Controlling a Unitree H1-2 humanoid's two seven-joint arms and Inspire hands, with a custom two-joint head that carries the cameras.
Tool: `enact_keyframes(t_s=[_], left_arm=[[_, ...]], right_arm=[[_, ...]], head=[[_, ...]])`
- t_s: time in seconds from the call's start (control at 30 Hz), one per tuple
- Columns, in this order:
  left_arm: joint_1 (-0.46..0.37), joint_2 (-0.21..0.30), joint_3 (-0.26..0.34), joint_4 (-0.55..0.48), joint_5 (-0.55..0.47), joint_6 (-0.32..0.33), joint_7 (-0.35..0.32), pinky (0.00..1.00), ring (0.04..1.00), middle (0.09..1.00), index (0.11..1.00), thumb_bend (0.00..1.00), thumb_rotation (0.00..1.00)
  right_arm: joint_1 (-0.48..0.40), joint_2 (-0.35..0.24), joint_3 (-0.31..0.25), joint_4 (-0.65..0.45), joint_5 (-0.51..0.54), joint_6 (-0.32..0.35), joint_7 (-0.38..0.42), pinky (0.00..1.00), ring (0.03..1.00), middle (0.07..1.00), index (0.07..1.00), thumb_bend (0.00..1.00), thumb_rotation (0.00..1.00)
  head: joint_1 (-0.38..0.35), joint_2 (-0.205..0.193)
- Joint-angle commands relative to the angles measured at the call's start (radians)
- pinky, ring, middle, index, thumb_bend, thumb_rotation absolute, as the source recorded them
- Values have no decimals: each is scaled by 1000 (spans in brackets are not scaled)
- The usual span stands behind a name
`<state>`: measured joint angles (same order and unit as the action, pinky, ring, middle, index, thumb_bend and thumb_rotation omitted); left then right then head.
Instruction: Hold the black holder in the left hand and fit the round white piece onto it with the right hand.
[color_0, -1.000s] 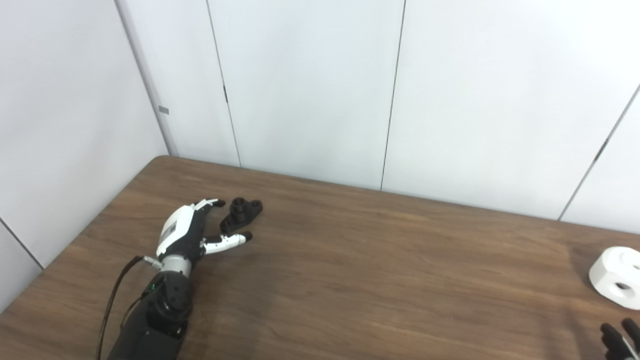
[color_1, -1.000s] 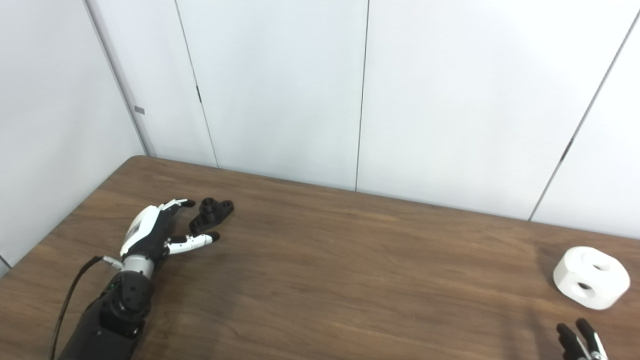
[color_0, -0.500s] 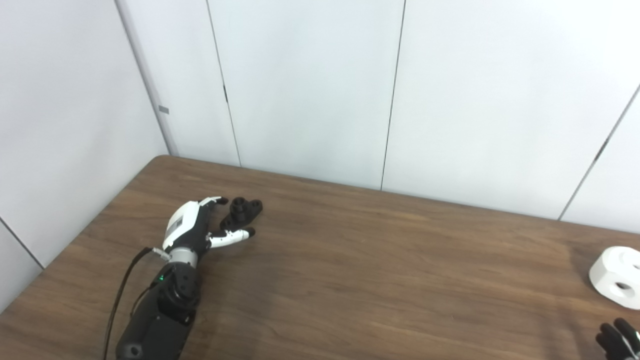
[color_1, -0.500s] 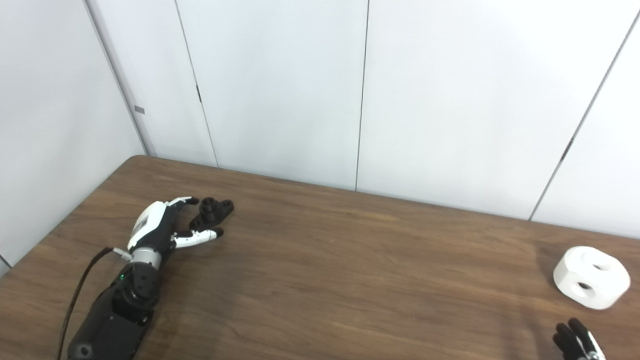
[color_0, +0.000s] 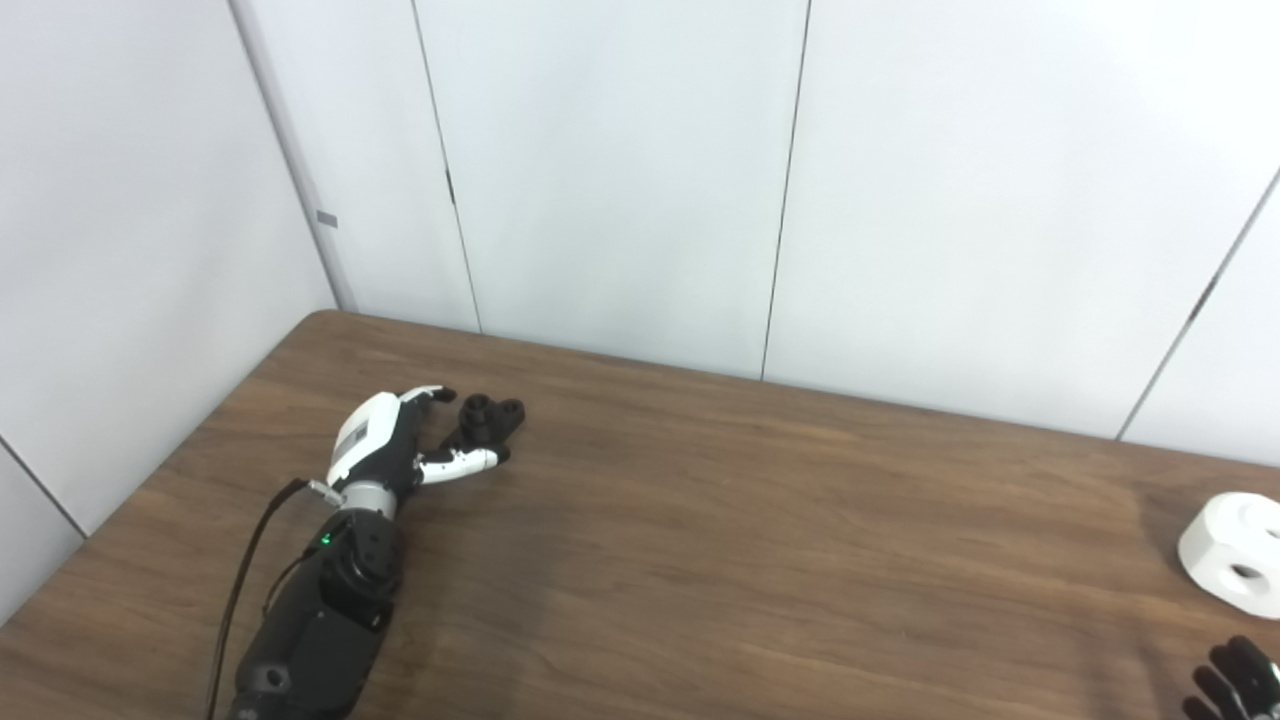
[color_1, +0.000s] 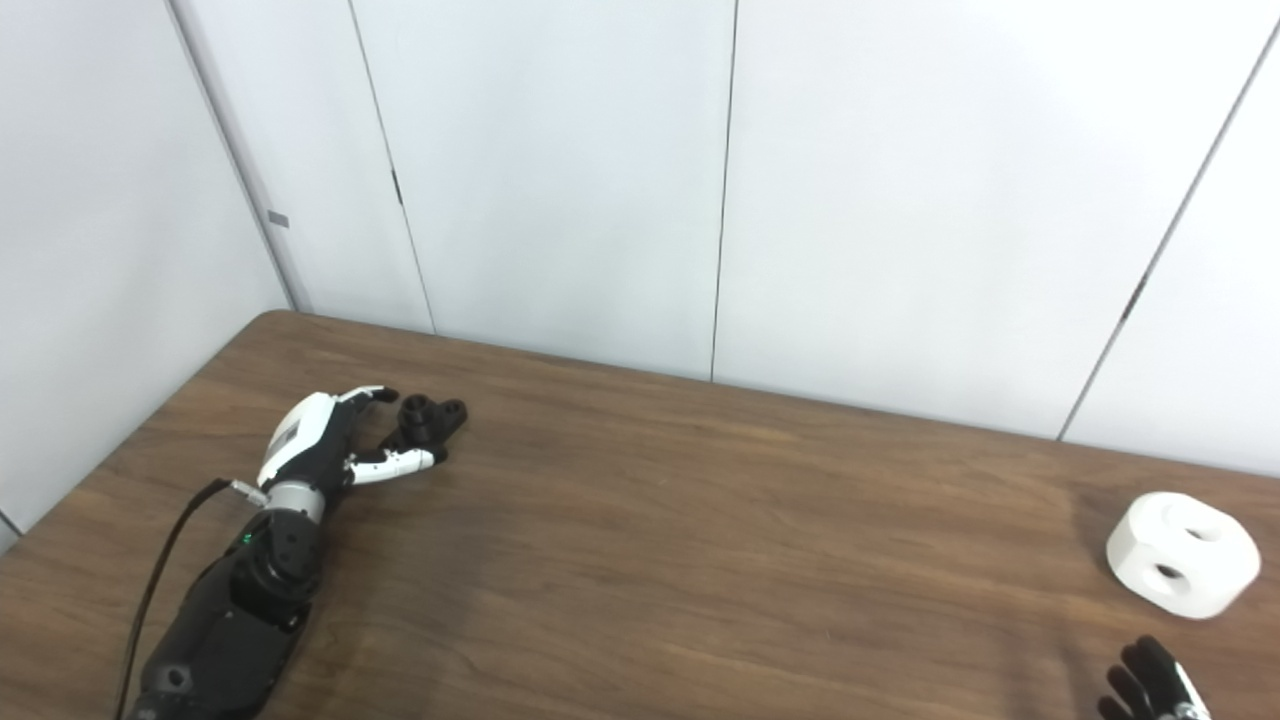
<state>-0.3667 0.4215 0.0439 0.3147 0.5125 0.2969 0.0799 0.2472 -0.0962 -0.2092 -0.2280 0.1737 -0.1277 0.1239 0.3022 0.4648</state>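
My left hand (color_0: 385, 450) has slid forward, open fingers now bracketing the small black plastic holder (color_0: 484, 420) on the brown wooden desk (color_0: 750, 540); grasp comes next. My right hand (color_1: 1150, 690) shows only fingertips, so I cannot tell its state.

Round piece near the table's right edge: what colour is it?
The round piece is plain white with dark holes; the right eye view shows it whole.

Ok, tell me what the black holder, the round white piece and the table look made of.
Black holder: probably matte plastic; dull black, no glints.
Round white piece: likely matte plastic, perhaps printed; uniformly white, soft shading, clean holes.
Table: wood or wood-look laminate; brown grain streaks, faint sheen.
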Motion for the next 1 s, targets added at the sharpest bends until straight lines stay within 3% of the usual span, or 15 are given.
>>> enact_keyframes(t_s=[0.0,0.53,0.97], left_arm=[[-75,52,-12,-14,32,0,29,1000,978,931,820,850,420],[-89,71,-40,11,48,34,14,1000,986,925,760,829,324],[-89,84,-62,28,64,39,40,1000,978,902,709,822,291]], right_arm=[[225,42,35,-6,17,-60,23,899,935,939,918,433,1000],[233,48,42,-39,3,-33,8,918,937,934,927,485,1000],[234,50,46,-38,-1,-48,8,858,913,926,921,537,1000]], head=[[1,1],[-5,10],[-8,13]])
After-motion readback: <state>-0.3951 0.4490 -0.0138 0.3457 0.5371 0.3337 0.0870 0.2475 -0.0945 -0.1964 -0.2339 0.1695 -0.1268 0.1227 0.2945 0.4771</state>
